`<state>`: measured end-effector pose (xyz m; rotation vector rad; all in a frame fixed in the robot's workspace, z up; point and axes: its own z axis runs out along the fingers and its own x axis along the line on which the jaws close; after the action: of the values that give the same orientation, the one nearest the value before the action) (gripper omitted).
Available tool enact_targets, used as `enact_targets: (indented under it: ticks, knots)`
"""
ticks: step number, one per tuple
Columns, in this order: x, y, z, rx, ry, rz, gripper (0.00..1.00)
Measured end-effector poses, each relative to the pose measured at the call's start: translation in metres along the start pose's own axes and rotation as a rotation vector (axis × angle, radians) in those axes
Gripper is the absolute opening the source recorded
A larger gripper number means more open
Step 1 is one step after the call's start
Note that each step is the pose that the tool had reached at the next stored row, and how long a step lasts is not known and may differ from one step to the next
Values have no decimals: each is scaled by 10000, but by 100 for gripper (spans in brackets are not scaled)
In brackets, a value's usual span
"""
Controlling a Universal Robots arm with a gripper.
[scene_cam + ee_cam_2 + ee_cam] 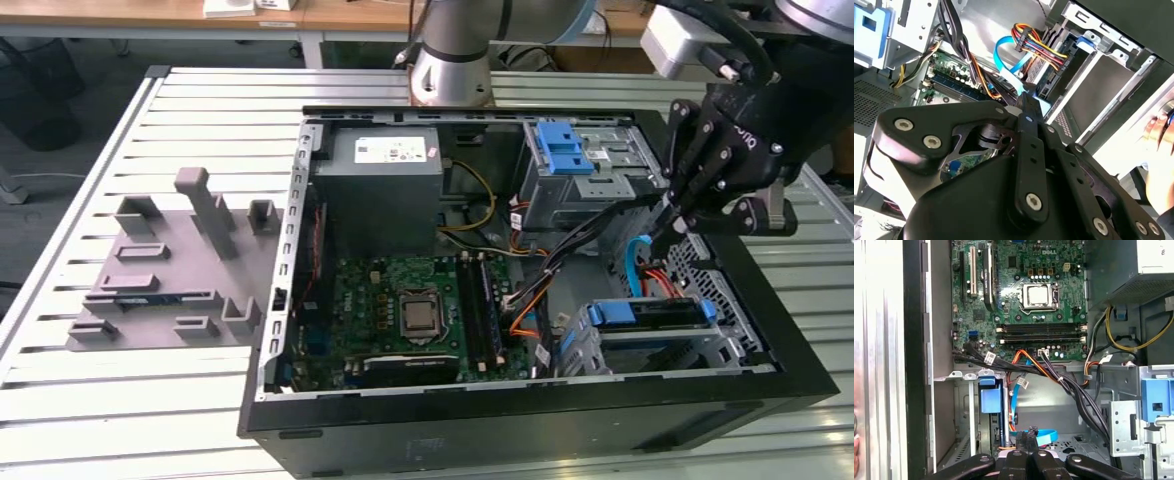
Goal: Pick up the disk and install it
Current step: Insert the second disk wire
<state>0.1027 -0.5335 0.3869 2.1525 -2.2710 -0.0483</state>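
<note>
The disk (650, 314) sits inside the lower drive cage at the front right corner of the open computer case (287, 250), its blue rail facing up. In the first wrist view its blue rail end (990, 400) shows in the cage, and in the second wrist view its blue tab (1085, 40). My gripper (665, 226) hangs inside the case just above and behind the disk. The fingers (1026, 107) are pressed together above a blue flat cable (1004, 52), which curves down towards the disk (641, 262). The same fingertips (1026, 437) and cable (1046, 436) show in the first wrist view.
A blue latch (561, 150) tops the upper drive bay, with the grey power supply (380, 170) beside it. The motherboard (414, 310) and loose cable bundles (1054, 375) fill the case floor. A grey fixture plate (167, 270) lies on the table. A person's hand (1160, 132) is nearby.
</note>
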Motion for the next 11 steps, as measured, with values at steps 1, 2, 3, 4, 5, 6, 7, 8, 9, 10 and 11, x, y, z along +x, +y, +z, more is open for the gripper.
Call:
enact_targets:
  ticks: [1,2,3,4,5,6,7,8,9,10,11]
  knots:
    - [0,0,13,0,0,-3,11]
    - [0,-1,22,0,1,-3,11]
    - [-1,-1,30,0,3,-4,11]
    - [-2,-1,41,0,2,-4,11]
    - [-3,-2,53,0,1,-4,11]
    - [-4,-2,67,0,2,-4,11]
    - [-5,-3,80,0,0,-4,11]
    - [-5,-4,92,0,1,-5,11]
    - [-5,-5,104,0,4,-5,11]
    - [-5,-5,115,0,8,-4,11]
    - [-5,-6,124,0,12,-4,11]
